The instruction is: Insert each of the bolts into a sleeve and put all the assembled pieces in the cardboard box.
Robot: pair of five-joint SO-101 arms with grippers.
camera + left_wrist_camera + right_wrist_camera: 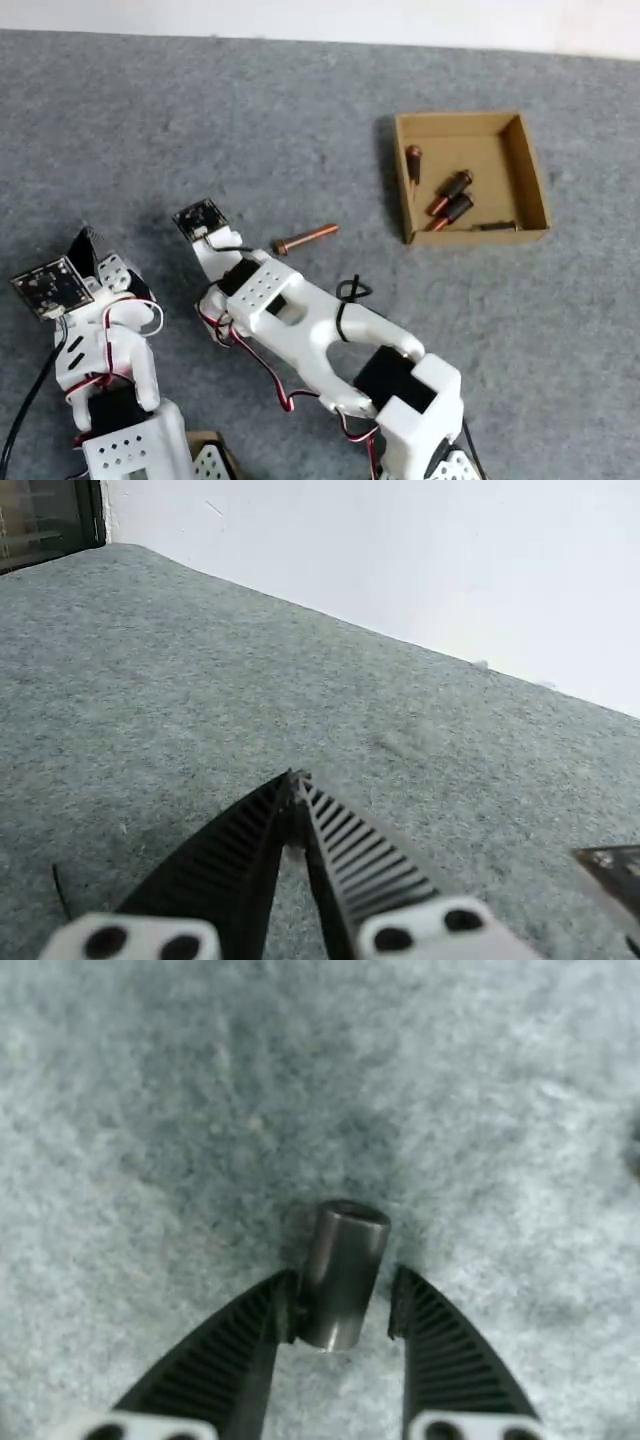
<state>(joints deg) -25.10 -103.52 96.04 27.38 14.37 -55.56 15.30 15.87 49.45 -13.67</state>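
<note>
A dark grey sleeve [343, 1260] lies on the carpet between the fingers of my right gripper [343, 1295]. The gripper is open: one finger [270, 1320] touches the sleeve and a thin gap shows at the other finger [420, 1320]. A copper bolt [305, 238] lies on the carpet just right of the right arm's wrist [215, 245]. The cardboard box [405, 185] at the right holds several bolt and sleeve pieces [450, 198]. My left gripper [297, 780] is shut on nothing above bare carpet, and its arm [95, 330] stands at the far left.
Grey carpet covers the whole table, and a white wall [400, 550] runs along its far edge. Black and red cables [345, 295] loop over the right arm. A dark board corner [612, 868] shows beside the left gripper.
</note>
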